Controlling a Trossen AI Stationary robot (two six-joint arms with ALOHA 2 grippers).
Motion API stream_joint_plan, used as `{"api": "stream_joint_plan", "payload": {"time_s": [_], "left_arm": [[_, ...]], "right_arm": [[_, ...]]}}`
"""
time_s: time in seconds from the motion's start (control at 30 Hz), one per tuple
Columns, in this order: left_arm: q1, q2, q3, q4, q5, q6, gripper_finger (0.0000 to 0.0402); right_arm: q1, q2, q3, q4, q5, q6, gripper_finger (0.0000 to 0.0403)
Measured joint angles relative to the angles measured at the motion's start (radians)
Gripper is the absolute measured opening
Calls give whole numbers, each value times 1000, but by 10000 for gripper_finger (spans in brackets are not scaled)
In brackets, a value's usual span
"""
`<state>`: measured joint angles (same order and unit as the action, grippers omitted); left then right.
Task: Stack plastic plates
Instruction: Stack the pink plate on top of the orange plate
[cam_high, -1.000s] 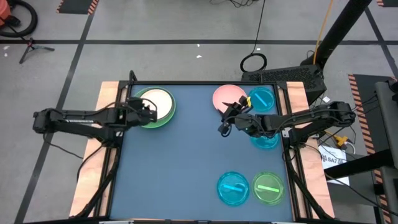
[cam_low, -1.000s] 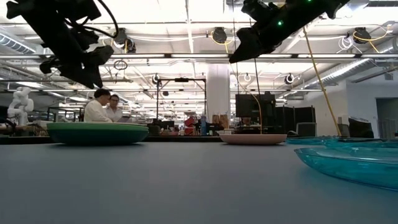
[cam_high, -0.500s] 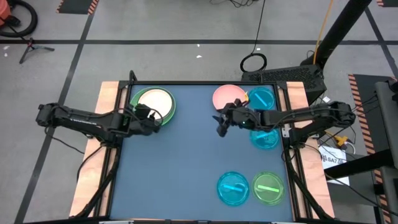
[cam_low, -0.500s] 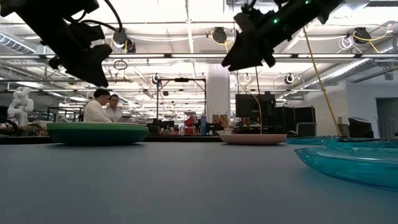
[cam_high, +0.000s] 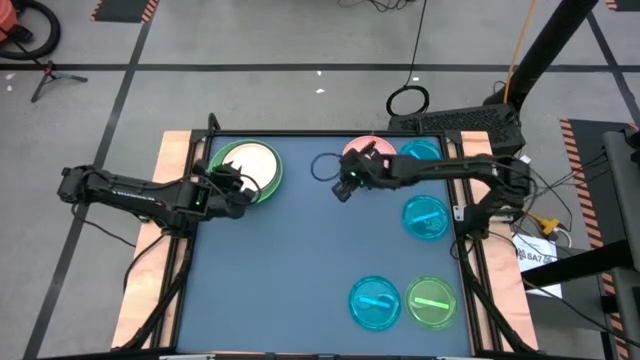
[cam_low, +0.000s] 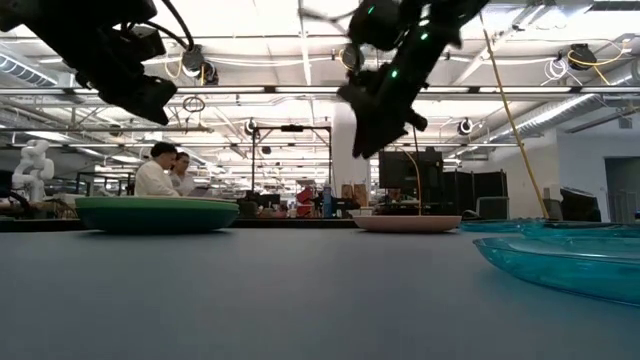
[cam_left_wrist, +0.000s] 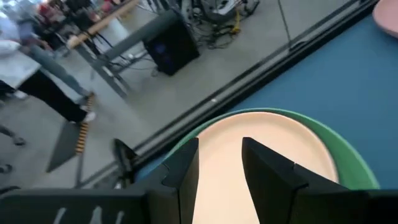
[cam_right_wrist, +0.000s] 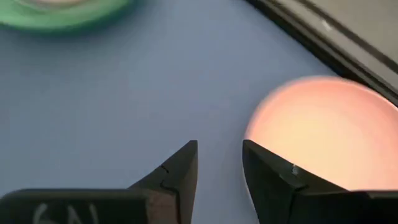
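A cream plate (cam_high: 252, 160) lies in a dark green plate (cam_high: 222, 158) at the table's far left. My left gripper (cam_high: 243, 190) hovers open over their near edge, and the cream plate (cam_left_wrist: 273, 134) shows beyond its fingers. A pink plate (cam_high: 362, 152) sits flat at the far middle. My right gripper (cam_high: 342, 188) hangs open above the table, just left of the pink plate (cam_right_wrist: 317, 130). Three translucent blue plates (cam_high: 421, 155) (cam_high: 425, 217) (cam_high: 375, 303) and a lime one (cam_high: 432, 303) lie singly on the right half.
The blue mat (cam_high: 290, 260) lies bare at the middle and near left. The table's dark frame rail (cam_left_wrist: 261, 68) runs just beyond the green plate. People stand in the room behind the table (cam_low: 165, 170).
My right gripper has shifted slightly, sinking a little and rolling, and still hangs beside the pink plate; the right-hand blue plate, partly covered by its arm before, is uncovered. My left gripper has rolled about its own line near the green plate.
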<state>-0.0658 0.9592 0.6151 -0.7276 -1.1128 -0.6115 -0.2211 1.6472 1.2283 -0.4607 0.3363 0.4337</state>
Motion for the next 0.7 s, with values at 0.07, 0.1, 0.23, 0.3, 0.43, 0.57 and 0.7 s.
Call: {"api": "stream_joint_plan", "payload": {"time_s": [0.07,0.1,0.23,0.3,0.43,0.57,0.7], "left_arm": [[3,0,0,-20,-21,20,129],[7,0,0,-32,-30,31,129],[35,0,0,-45,-57,67,129],[52,0,0,-50,-62,79,129],[84,0,0,-62,-64,80,129],[96,0,0,-63,-64,76,129],[96,0,0,-63,-64,76,129]], "right_arm": [[-30,52,57,-105,0,13,122],[-46,75,80,-147,0,20,125],[-102,164,137,-211,-35,12,141],[-125,200,149,-199,-79,-5,150],[-153,264,157,-190,-104,-2,160],[-165,306,157,-199,-107,-1,161],[-164,334,157,-195,-103,0,160]]}}
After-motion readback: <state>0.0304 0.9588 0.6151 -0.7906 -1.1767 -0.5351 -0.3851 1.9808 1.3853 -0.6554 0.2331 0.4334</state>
